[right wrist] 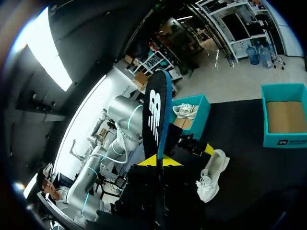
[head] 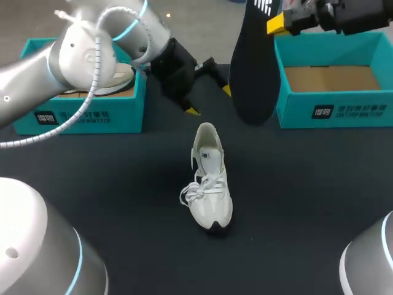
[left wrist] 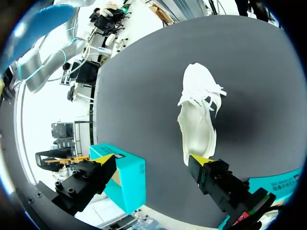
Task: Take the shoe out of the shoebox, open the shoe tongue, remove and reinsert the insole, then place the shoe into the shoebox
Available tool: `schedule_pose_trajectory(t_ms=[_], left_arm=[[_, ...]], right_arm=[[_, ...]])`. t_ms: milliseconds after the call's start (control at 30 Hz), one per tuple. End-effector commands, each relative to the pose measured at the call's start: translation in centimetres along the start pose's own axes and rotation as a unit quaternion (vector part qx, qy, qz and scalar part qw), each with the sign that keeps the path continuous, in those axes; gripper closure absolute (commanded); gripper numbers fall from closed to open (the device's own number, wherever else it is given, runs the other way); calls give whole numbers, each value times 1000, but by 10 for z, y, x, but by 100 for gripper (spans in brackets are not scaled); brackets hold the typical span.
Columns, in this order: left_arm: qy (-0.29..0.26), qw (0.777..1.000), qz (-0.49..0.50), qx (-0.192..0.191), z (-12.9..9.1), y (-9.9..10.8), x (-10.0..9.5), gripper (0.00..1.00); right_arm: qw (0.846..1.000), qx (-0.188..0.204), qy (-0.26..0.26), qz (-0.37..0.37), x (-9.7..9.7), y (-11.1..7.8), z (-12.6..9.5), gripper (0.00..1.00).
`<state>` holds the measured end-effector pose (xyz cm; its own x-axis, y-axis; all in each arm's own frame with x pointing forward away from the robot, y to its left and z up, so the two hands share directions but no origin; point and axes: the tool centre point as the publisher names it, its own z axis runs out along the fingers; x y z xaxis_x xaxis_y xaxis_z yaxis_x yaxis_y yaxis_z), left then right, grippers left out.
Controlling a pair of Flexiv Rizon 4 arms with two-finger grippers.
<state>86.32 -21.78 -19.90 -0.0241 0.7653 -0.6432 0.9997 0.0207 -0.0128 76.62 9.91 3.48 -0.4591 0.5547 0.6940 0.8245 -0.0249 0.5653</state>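
Observation:
A white lace-up shoe [head: 209, 184] lies on the black table, toe toward the front edge, heel toward my left gripper [head: 209, 101]. That gripper hangs just above and behind the heel, open and holding nothing. In the left wrist view the shoe [left wrist: 199, 115] lies ahead of the spread yellow-tipped fingers [left wrist: 153, 160]. My right gripper [head: 279, 23] is raised at the back right, shut on the side edge of a black insole [head: 253, 61] that hangs down from it. In the right wrist view the insole [right wrist: 156, 120] stands up out of the gripper [right wrist: 158, 161], above the shoe [right wrist: 213, 175].
An empty teal shoebox [head: 334, 107] stands at the back right, beside the hanging insole. A second teal shoebox [head: 80, 114] at the back left holds another white shoe [head: 118, 78], partly hidden by my left arm. Bare black table surrounds the shoe.

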Motion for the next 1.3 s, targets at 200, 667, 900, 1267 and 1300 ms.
schedule_pose_trajectory(t_ms=[200,667,900,1267,1300], left_arm=[[-150,988,28,-25,-36,-13,-14,0],[-282,957,61,-23,-84,-19,-50,0],[-336,937,86,-43,-108,-22,-59,0],[-386,911,138,-49,-131,-30,-88,0],[-389,909,140,-48,-132,-31,-89,0]], right_arm=[[996,69,16,51,-10,30,-7,100],[991,105,20,83,-16,38,-14,100],[991,105,20,83,-16,38,-14,100],[986,81,22,141,-44,54,21,100],[986,86,23,143,-46,56,24,100]])
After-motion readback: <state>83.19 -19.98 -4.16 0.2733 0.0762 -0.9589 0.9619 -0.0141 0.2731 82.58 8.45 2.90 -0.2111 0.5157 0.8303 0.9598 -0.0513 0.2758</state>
